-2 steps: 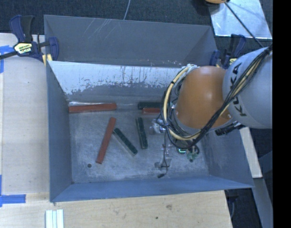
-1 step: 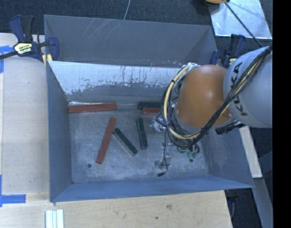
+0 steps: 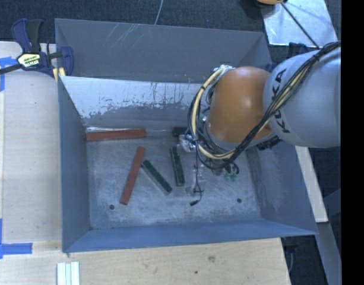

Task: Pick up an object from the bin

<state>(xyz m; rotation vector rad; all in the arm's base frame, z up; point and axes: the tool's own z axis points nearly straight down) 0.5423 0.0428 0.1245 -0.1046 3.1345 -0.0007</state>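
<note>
Closest to the lens is the arm's orange wrist cover, wrapped in yellow and black cables and riding high over the right half of the bin. It hides a good patch of floor, so bear that in mind.

Now sweep from the left. First comes a long red-brown bar, lying flat along the foot of the back wall. Tucked in like that, it gives you room on one side only. Next is a second red-brown bar, slanted on open floor and clear along both sides of its lower half. By my reckoning that's the easiest grab of the lot. Just right of it a dark green bar lies on a diagonal, its upper end close by the slanted red one. Beside that, a second dark green bar runs nearly front to back. Those two greens sit near each other, so closing on one may nudge the other.

Then the gripper: it hangs low over the floor just right of that second dark green bar, beside it, not round it. Parted or closed? You cannot tell from this angle, and nothing shows in its grasp. So nothing is picked yet, and your nearest candidate is that green bar on its left.
</note>
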